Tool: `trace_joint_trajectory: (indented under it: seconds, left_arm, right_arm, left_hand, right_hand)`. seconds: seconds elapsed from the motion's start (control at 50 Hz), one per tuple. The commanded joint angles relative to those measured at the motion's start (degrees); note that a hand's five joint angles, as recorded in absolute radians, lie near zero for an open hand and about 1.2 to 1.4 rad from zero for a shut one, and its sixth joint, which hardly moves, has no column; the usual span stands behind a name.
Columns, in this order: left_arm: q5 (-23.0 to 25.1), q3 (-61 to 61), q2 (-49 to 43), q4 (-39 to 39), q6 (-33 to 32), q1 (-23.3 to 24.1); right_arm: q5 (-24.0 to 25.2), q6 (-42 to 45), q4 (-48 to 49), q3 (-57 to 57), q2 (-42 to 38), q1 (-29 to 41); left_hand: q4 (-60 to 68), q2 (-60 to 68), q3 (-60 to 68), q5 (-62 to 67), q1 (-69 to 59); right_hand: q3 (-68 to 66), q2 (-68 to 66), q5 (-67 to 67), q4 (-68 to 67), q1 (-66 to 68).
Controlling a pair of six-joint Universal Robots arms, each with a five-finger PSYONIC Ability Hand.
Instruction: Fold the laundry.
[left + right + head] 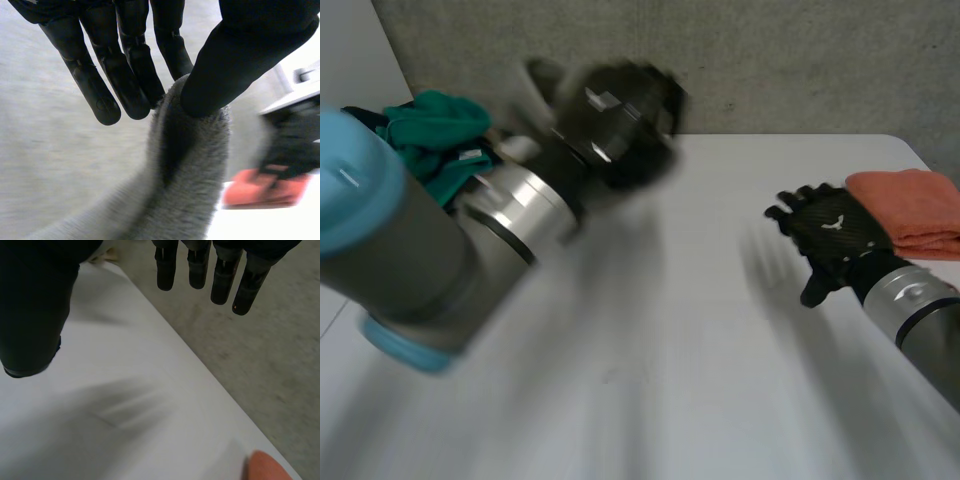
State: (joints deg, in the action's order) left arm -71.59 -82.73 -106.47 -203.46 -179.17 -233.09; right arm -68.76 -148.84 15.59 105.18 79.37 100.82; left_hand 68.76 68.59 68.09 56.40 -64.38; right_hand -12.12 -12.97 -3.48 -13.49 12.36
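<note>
The grey cloth [192, 170] is fuzzy, matt pile, much like fleece. The left hand [95, 87] looks like smooth black plastic with a faint sheen. The table [700, 340] is smooth, matt white; the wall [800, 60] is rough concrete. The orange cloth [915, 205] looks soft and matt, and the arm's collar [520, 205] is brushed metal.

A heap of clothes [435, 125] lies at the upper left of the frame, behind the left arm [410, 230]. The left hand [620, 120] is at upper centre over the worktop [700, 380], with a cloth [190, 175] pinched between its thumb and fingers. At the right edge a folded towel [910, 205] lies on the worktop, and the right hand [830, 235] is just beside it, toward the centre.
</note>
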Motion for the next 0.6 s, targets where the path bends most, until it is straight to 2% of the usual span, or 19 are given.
trace_joint_trajectory:
  seconds: [0.02, 0.08, 0.22, 0.34, 0.38, 0.46, 0.5, 0.52, 0.54, 0.6]
  left_arm:
    - [-0.74, 2.04, -11.19, -2.82, -1.01, 9.58]
    - [-1.10, 2.75, -12.18, -2.38, -1.36, 9.59]
    - [-1.27, 1.70, -9.29, -1.86, -1.62, 8.45]
    - [-1.19, -0.85, -1.02, -1.42, -2.15, -2.70]
    - [-1.18, -0.85, -0.14, -0.98, -3.02, -5.43]
    - [-0.57, -0.68, -1.01, 2.52, -10.56, -12.28]
    - [-0.48, -0.33, -2.33, 5.08, -14.26, -14.05]
    - [-0.31, -0.06, -3.12, 6.39, -16.19, -14.49]
    - [0.48, 0.11, -5.21, 9.45, -21.17, -15.28]
    - [2.50, -0.06, -6.90, 11.59, -25.60, -15.73]
  right_arm:
    - [-4.44, -1.27, -0.29, -1.90, -0.18, -2.82]
    - [-5.24, -1.27, -0.56, -2.26, -0.27, -3.17]
    - [-4.81, -1.19, -0.91, -2.61, -0.18, -2.91]
    - [-4.63, 0.39, -4.50, -3.13, 0.43, -2.47]
    - [-4.11, 2.32, -11.14, -4.18, 2.18, -2.03]
    - [-2.79, 6.36, -24.59, -5.59, 5.43, -1.77]
    - [-2.69, 7.95, -28.57, -5.07, 6.49, -1.77]
    - [-2.61, 8.39, -30.07, -4.72, 6.93, -1.59]
    - [-2.78, 8.48, -30.52, -4.11, 7.20, -0.98]
    - [-2.78, 8.31, -28.00, -1.57, 6.94, 2.69]
  left_hand:
    - [-25.86, -25.69, -25.19, -23.50, 21.48]
    - [-51.56, -51.39, -50.89, -49.20, 47.18]
    - [-53.16, -52.99, -52.50, -50.80, 48.79]
    - [-51.99, -51.82, -51.32, -49.63, 47.61]
    - [-51.15, -50.98, -50.48, -48.79, 46.77]
    - [-49.97, -49.80, -49.30, -47.61, 45.59]
    - [-49.46, -49.29, -48.80, -47.10, 45.09]
    - [-49.46, -49.29, -48.80, -47.10, 45.08]
    - [-49.46, -49.29, -48.80, -47.10, 45.08]
    - [-49.46, -49.29, -48.80, -47.10, 45.08]
  right_hand:
    - [2.12, 2.97, 3.48, 3.49, -2.36]
    - [2.12, 2.97, 3.48, 3.49, -2.36]
    - [2.12, 2.97, 3.48, 3.49, -2.36]
    - [2.12, 2.97, 3.48, 3.49, -2.36]
    - [2.12, 2.97, 3.48, 3.49, -2.36]
    - [2.12, 2.97, 3.48, 3.49, -2.36]
    - [2.12, 2.97, 3.48, 3.49, -2.36]
    - [2.12, 2.97, 3.48, 3.49, -2.36]
    - [2.12, 2.97, 3.48, 3.49, -2.36]
    - [2.12, 2.97, 3.48, 3.49, -2.36]
